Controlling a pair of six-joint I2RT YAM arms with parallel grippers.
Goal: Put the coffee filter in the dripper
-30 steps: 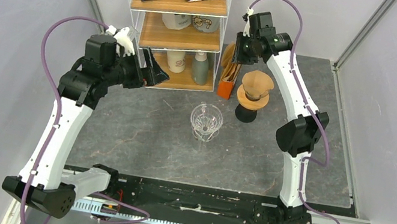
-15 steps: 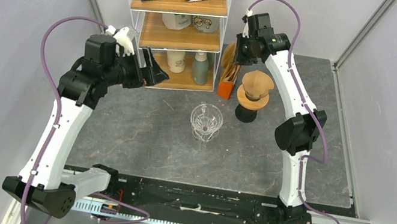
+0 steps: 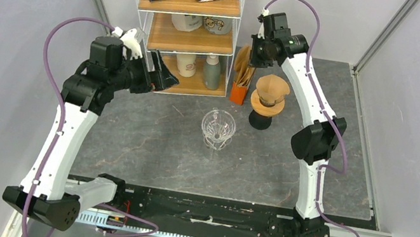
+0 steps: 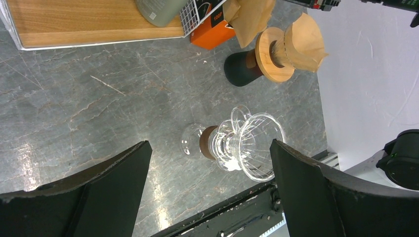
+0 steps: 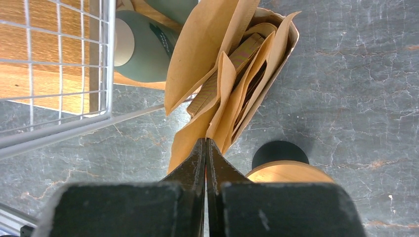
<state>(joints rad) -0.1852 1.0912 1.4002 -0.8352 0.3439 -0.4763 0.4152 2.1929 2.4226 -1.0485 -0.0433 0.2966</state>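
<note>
A clear glass dripper [image 3: 217, 127] stands at the table's middle, and it also shows in the left wrist view [image 4: 249, 145]. A stack of brown paper coffee filters [image 5: 232, 74] stands in an orange holder [image 3: 239, 88] beside the shelf. My right gripper [image 3: 252, 56] hovers over that stack. In the right wrist view it [image 5: 205, 142] is shut, its tips pinching the lower edge of one coffee filter [image 5: 190, 140]. My left gripper [image 3: 161, 77] is open and empty by the shelf's bottom level; its wrist view [image 4: 210, 144] looks down on the glass dripper.
A second dripper with a wooden collar [image 3: 268, 101] on a black base holds a brown filter [image 3: 272, 87] right of the holder. A wire-and-wood shelf [image 3: 185, 30] with bottles and snack bags stands at the back. Grey walls close both sides.
My right gripper has shifted slightly toward the back over the filter stack. The left arm and the glass dripper have not moved.
</note>
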